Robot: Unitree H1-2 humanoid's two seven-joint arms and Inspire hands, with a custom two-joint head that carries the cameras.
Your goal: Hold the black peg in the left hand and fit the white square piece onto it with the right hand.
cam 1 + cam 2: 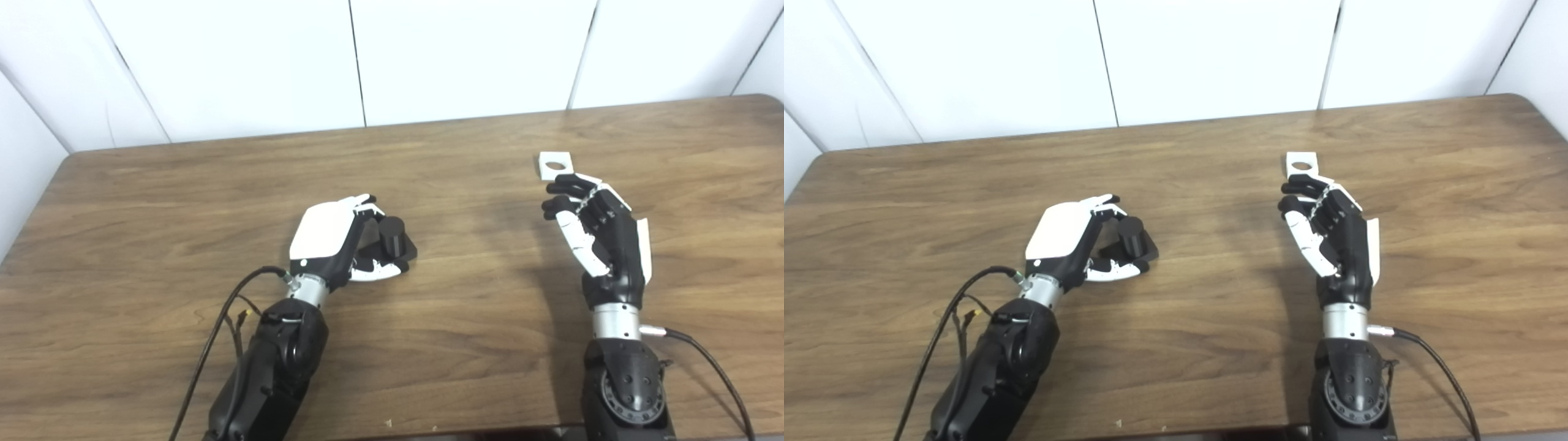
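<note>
Left eye view: at left, the left hand (334, 242) curls around the black peg (392, 236), a matte cylinder on a dark base, though whether the grasp has fully closed is hard to judge. At right, the right hand (597, 236) hovers with fingers bent, apparently grasping nothing. Beyond its fingertips, the white square piece (555, 165), flat with a round hole, lies on the wood-grain table (465, 318); pickup and fitting remain.
</note>
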